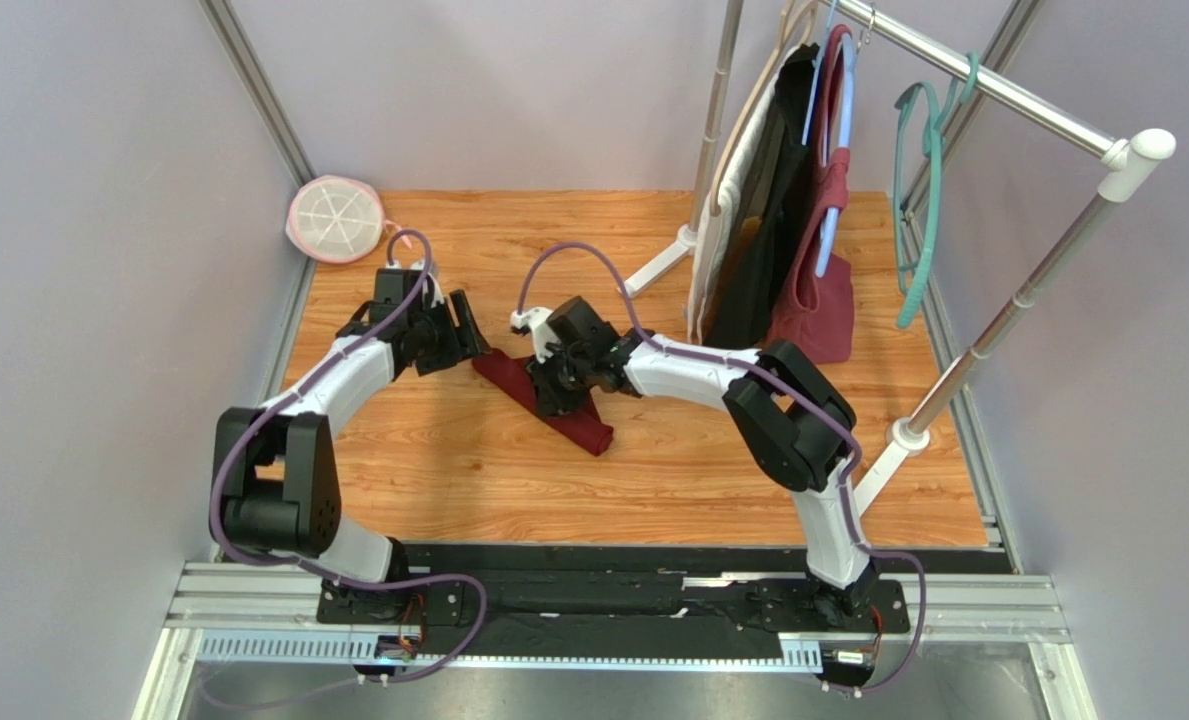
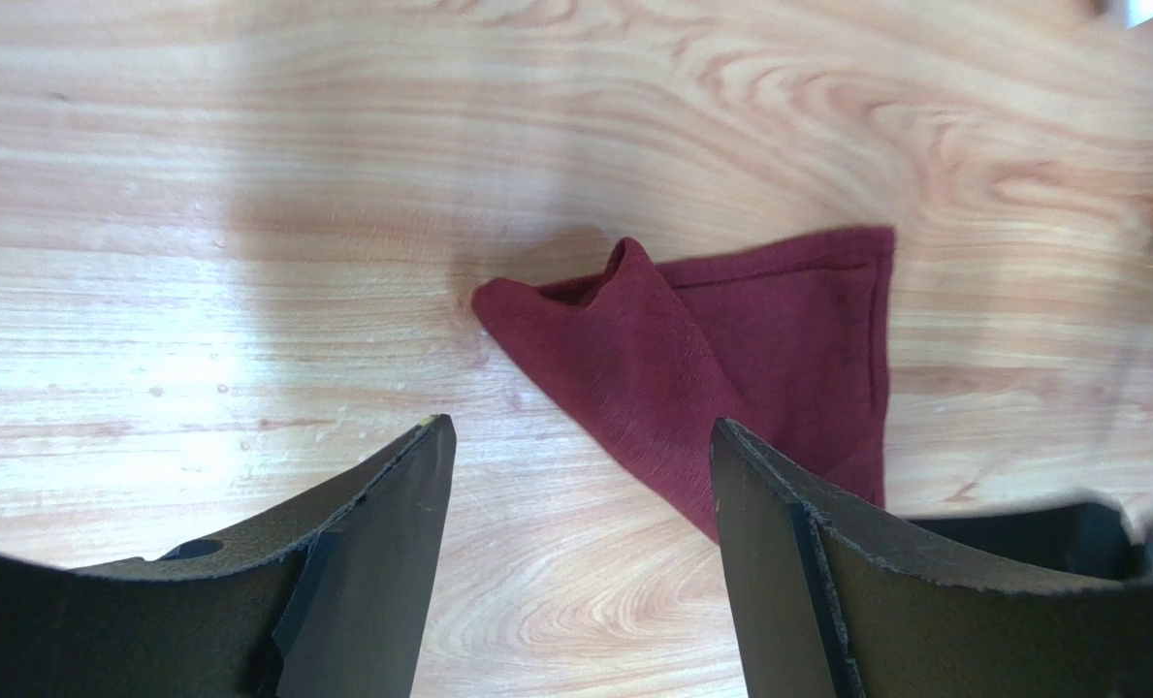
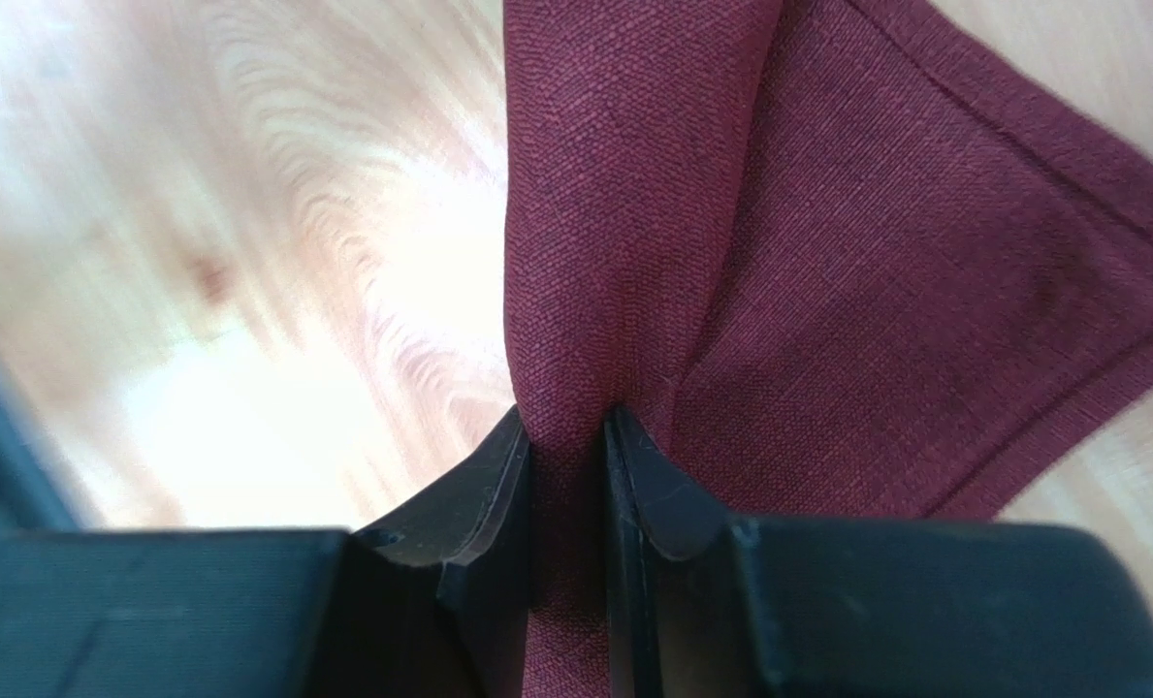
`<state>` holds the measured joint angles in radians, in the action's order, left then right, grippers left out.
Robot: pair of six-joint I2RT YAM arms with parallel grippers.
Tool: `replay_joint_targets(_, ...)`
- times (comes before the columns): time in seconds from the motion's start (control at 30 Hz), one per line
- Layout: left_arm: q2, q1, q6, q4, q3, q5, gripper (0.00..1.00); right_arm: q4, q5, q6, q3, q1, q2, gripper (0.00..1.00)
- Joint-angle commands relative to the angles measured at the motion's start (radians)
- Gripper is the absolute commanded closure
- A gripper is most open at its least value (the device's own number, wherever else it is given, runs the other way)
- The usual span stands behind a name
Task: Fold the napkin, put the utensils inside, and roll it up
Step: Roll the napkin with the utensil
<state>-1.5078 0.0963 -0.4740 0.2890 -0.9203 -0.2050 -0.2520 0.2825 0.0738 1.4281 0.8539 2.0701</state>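
**Napkin** (image 1: 552,402): lies on the wood counter (image 1: 675,480), approx. centre, between the two arms. From overhead it reads as a narrow dark red strip running diagonally from far-left to near-right. The R arm (image 1: 705,368) covers its middle.

**R hand** (image 3: 568,436): narrow, clamped on the napkin. The R wrist cam shows what the overhead view does not. Both fingers (image 3: 487,502) pinch a raised ridge of cloth, drawn up into a taut fold. A hemmed corner spreads flat on the counter to the right of the fold.

**L hand** (image 2: 582,436): wide, holding nothing. The L wrist cam shows wood grain between the fingertips. The napkin's end sits just beyond them, one layer folded over another, w/ a pointed peak slightly lifted. One fingertip overlaps the cloth edge in that view; contact vs. clearance cannot be told, prob. clear of it. Overhead places the L hand just beside the napkin's far-left end.

**Overhead view only:**
- Round white disc (image 1: 334,219) in the far-left corner.
- Garment rack (image 1: 1006,90) at far right w/ hung items, incl. a burgundy bag (image 1: 818,308), well apart from the napkin.
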Motion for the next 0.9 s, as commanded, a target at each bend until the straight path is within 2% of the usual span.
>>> replay_joint_targets(0.0,0.057,-0.003,-0.011,-0.033,0.026,0.009,0.27,-0.084,0.302,0.150,0.026,-0.065,0.028,0.78)
replay_joint_targets(0.07,0.051,-0.003,-0.009,-0.033,0.037,-0.002,0.27,-0.073,0.386,0.199,0.038,-0.082,0.060,0.79)
replay_joint_targets(0.47,-0.026,-0.003,-0.008,-0.099,0.051,-0.028,0.28,-0.003,0.627,0.310,0.069,-0.153,0.193,0.80)
replay_joint_targets(0.87,-0.120,-0.003,-0.012,-0.097,0.014,-0.046,0.30,0.108,0.718,0.411,0.054,-0.199,0.251,0.78)
